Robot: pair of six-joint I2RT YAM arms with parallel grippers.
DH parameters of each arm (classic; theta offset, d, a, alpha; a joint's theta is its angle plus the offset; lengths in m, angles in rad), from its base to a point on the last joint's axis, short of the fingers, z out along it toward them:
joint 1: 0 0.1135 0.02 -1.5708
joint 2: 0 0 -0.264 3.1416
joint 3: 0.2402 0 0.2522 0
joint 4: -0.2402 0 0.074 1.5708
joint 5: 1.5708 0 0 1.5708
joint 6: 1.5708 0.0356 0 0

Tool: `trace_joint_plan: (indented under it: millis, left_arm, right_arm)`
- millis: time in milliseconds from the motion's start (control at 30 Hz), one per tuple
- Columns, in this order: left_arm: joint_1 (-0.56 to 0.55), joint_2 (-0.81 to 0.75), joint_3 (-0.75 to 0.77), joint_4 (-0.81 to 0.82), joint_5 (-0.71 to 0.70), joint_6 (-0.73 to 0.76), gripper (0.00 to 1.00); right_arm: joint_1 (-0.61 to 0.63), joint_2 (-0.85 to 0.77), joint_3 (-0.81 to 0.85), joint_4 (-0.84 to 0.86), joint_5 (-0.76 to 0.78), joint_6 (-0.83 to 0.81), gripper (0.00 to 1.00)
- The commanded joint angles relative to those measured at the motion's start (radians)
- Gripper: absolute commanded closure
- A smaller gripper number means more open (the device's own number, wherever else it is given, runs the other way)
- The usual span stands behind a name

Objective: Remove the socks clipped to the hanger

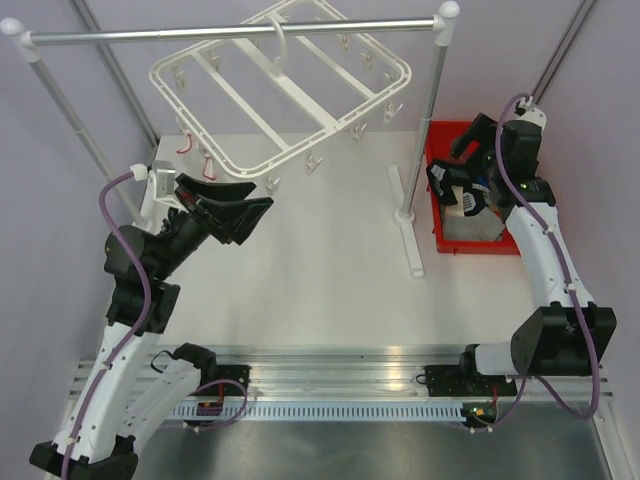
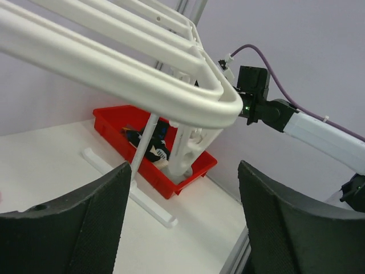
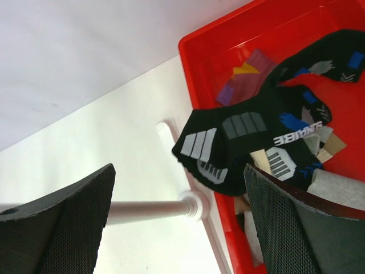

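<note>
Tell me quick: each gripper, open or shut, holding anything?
Left gripper: open, empty.
Right gripper: open, empty; black sock lies over the red bin rim.

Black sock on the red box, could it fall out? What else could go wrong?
1. The black sock seems to lie across the rim of the box, with part of it over the table. It might slide out.
2. The open left fingers sit close under a corner of the hanger. A bump could set it swinging or knock it off the rail.
</note>
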State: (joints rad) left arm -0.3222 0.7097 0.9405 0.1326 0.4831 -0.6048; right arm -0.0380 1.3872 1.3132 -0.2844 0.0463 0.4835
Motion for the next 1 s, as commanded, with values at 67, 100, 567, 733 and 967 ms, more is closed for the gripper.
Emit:
trace_joint_plan:
  millis: [67, 100, 567, 733, 967]
  left_arm:
    - [0.002, -0.055, 0.017, -0.142, 0.022, 0.088, 0.20]
    - [0.002, -0.058, 0.014, -0.169, 0.020, 0.094, 0.20]
    - [0.002, -0.159, -0.069, -0.416, 0.066, 0.169, 0.19]
    - [0.002, -0.171, -0.109, -0.528, -0.119, 0.191, 0.19]
    - [0.002, -0.168, -0.157, -0.544, -0.201, 0.183, 0.19]
  right_arm:
    - [0.032, -0.077, -0.035, 0.033, -0.045, -0.008, 0.03]
    - [0.058, -0.085, -0.041, 0.033, -0.045, -0.011, 0.03]
    - [0.314, -0.373, -0.397, 0.076, -0.016, -0.010, 0.02]
    - [0.415, -0.490, -0.528, 0.099, 0.006, -0.005, 0.02]
    - [0.421, -0.579, -0.580, 0.057, 0.040, -0.046, 0.02]
